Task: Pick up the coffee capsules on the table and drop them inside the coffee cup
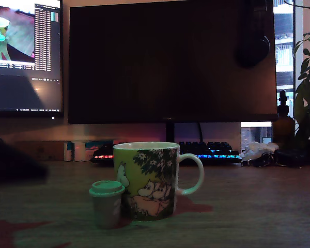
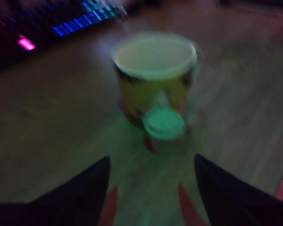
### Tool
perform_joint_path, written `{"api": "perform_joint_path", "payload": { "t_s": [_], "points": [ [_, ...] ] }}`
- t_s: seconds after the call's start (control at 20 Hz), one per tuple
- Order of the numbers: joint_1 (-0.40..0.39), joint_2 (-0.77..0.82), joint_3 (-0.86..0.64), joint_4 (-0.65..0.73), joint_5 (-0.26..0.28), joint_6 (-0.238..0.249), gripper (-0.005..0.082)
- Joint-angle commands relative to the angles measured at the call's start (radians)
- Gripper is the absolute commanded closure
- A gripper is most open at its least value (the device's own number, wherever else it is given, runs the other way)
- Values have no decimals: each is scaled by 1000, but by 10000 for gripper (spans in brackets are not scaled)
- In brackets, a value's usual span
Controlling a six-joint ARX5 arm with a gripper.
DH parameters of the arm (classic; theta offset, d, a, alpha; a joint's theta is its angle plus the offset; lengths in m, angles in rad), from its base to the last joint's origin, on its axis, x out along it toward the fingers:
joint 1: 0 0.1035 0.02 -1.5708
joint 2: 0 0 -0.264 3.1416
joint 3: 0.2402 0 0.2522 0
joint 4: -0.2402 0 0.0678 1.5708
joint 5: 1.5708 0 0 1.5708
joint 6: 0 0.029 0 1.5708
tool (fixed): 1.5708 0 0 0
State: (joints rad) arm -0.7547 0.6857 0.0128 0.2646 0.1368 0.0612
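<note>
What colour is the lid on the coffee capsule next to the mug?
Mint green, on a pale grey-beige body; the coffee capsule shows best in the exterior view.

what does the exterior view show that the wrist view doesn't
Only the exterior view shows the monitors, the plant, the brown bottle, and the mug's handle and cartoon print.

Only the wrist view shows the mug's inside, where no capsule can be seen.

Both show the tool above the table, the mug, the green-lidded capsule standing close against it on the table, and the lit keyboard.
</note>
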Motion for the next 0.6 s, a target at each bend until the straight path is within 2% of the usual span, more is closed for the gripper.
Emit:
{"api": "perform_joint_path", "payload": {
  "t_s": [0.0, 0.25, 0.55],
  "points": [
    [0, 80, -7, 59, 22, 19, 254],
    [2, 325, 84, 120, 89, 39, 254],
    [11, 548, 136, 257, 122, 76, 254]
  ]
}}
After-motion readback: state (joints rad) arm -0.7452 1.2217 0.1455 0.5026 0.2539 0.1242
